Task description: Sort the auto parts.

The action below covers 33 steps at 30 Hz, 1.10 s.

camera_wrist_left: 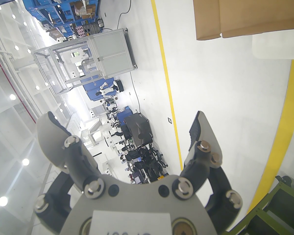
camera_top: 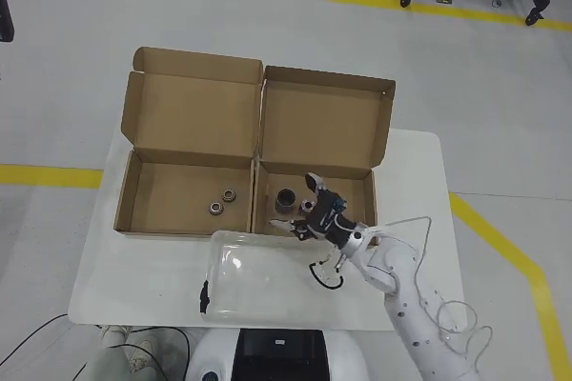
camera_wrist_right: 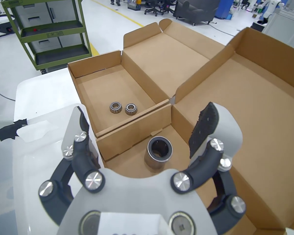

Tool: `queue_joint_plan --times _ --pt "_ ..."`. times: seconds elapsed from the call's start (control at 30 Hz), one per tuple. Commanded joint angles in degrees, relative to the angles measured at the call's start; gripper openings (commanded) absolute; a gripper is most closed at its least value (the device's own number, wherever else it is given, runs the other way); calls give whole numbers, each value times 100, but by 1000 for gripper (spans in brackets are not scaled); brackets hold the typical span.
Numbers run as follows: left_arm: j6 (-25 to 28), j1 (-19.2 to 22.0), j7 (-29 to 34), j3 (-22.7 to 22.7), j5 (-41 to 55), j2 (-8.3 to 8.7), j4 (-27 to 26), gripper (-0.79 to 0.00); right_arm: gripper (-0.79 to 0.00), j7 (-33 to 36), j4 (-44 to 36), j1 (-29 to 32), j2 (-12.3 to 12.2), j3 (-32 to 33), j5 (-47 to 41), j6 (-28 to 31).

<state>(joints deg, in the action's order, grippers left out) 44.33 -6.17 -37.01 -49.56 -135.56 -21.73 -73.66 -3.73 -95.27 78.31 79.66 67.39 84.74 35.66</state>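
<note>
Left wrist view shows the left claw (camera_wrist_left: 122,118) with its jaws spread wide and nothing between them; it is off to the side, with the floor behind it. On the white tabletop (camera_top: 410,171), nearest to the robot, lies a clear plastic tray (camera_top: 257,276) with a piece of black tape (camera_top: 202,300) on its edge. Just beyond the tray, the right claw (camera_top: 294,202) hangs over the front wall of the right cardboard box (camera_top: 362,190), wide open and gripping nothing. A metal sleeve (camera_wrist_right: 158,152) stands upright in this box, in the left part, just below the claw and between its fingers but not touching them. The left cardboard box (camera_top: 126,195) touches the right one side by side. It holds two small bearings (camera_top: 221,201) just beside each other. Farthest away, both lids stand open.
</note>
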Motion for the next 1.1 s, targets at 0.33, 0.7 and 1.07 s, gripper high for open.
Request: queue_joint_plan --times 0.33,0.7,1.07 --pt "0 0 0 0 0 0 0 0 0 -420 -578 711 -148 316 310 -351" --pt "0 0 0 0 0 0 0 0 0 -420 -578 711 -148 316 310 -351" --pt "0 0 0 0 0 0 0 0 0 -450 -585 782 -156 443 281 -791"
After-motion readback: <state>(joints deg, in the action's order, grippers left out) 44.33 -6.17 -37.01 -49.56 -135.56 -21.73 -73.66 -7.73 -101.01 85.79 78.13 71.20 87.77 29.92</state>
